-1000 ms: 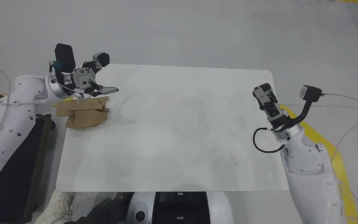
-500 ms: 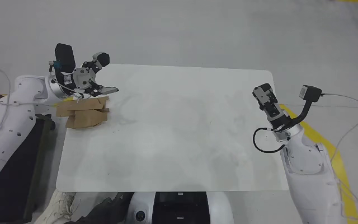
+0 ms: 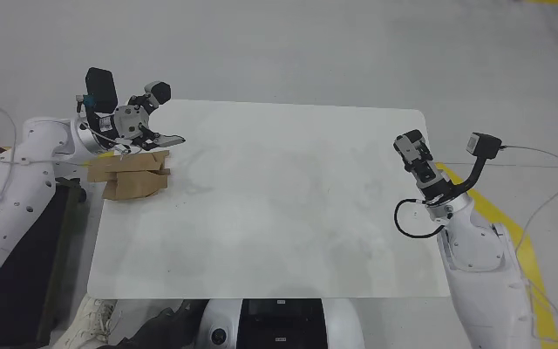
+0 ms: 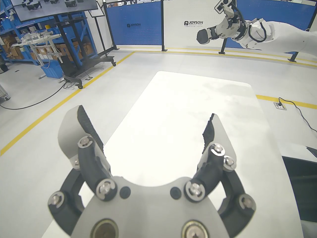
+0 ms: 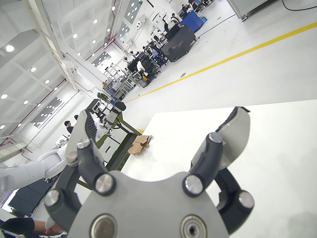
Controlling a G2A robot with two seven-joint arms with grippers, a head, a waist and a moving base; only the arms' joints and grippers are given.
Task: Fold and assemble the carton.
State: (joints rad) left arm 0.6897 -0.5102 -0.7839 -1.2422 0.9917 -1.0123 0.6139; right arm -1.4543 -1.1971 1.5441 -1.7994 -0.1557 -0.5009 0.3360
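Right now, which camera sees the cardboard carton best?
The top view. There the carton lies in plain sight at the table's left edge. The right wrist view shows it small and far off at a far corner. The left wrist view looks out across the tabletop instead.

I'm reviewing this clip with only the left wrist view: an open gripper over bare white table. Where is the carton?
Observer: The top view shows the carton at the left edge of the table, partly overhanging it, next to the left gripper.
Operator: Is it assembled yet?
Observer: No. In the right wrist view it lies low and flattish, with flaps sticking out, not a closed box.
Operator: What about the other arm? It's tiny in my view.
Observer: Its own wrist view shows the right gripper open and holding nothing, at the opposite side of the table from the carton.
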